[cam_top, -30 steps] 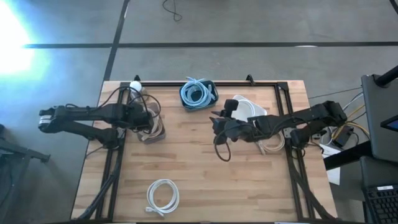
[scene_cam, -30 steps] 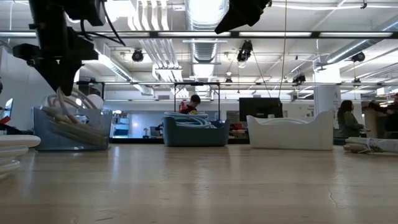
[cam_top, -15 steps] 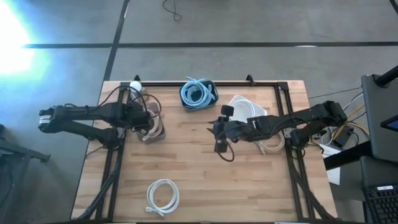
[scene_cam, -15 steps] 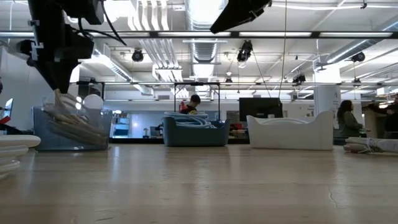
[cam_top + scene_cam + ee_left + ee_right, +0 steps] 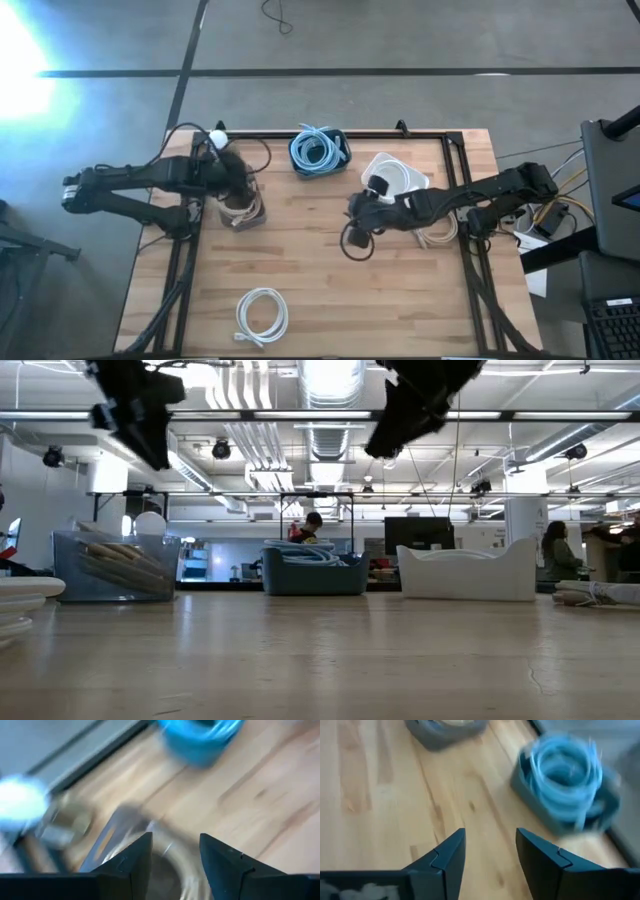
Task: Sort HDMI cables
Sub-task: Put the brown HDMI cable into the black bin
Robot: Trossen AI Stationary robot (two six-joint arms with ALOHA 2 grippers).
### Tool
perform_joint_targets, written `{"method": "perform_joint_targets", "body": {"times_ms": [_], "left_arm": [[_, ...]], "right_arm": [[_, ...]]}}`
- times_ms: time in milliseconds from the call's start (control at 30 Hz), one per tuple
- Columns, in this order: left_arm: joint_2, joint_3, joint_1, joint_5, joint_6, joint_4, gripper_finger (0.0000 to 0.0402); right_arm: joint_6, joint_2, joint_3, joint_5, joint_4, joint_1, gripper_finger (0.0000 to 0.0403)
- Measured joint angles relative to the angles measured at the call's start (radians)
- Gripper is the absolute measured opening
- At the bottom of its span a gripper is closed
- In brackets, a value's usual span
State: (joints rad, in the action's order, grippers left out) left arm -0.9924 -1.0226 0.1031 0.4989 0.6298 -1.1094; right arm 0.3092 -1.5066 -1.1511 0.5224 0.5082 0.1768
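With both the left gripper [image 5: 172,851] and the right gripper [image 5: 487,851] spread apart and empty, the white cable coil [image 5: 262,316] near the bench's front edge is best approached from directly above.

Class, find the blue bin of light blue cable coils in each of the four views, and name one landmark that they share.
High view: blue bin at the table's far edge, centre.
Low view: at the centre.
Left wrist view: at the top.
Right wrist view: upper right.
Shared landmark: the clear bin of beige cables.
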Motion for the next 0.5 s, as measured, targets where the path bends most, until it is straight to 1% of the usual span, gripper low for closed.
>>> {"method": "perform_joint_targets", "body": {"times_ms": [100,200,267,367,500], "left_arm": [[0.000,0.014,-0.001,-0.015,-0.147,0.192,0.0168],[-0.003,0.029,-0.001,-0.061,-0.263,0.369,0.0168],[-0.008,0.034,-0.001,-0.095,-0.330,0.453,0.0168],[-0.019,0.045,-0.001,-0.125,-0.412,0.558,0.0168],[-0.045,0.047,-0.001,-0.127,-0.486,0.615,0.0168]], "right_arm": [[0.199,0.000,0.001,0.000,0.133,0.000,0.0176],[0.460,0.000,0.013,-0.002,0.295,0.002,0.0173],[0.626,0.000,0.032,-0.013,0.397,0.008,0.0171],[0.826,0.000,0.076,-0.069,0.525,0.018,0.0169],[0.980,0.000,0.145,-0.159,0.599,0.031,0.0168]]}}
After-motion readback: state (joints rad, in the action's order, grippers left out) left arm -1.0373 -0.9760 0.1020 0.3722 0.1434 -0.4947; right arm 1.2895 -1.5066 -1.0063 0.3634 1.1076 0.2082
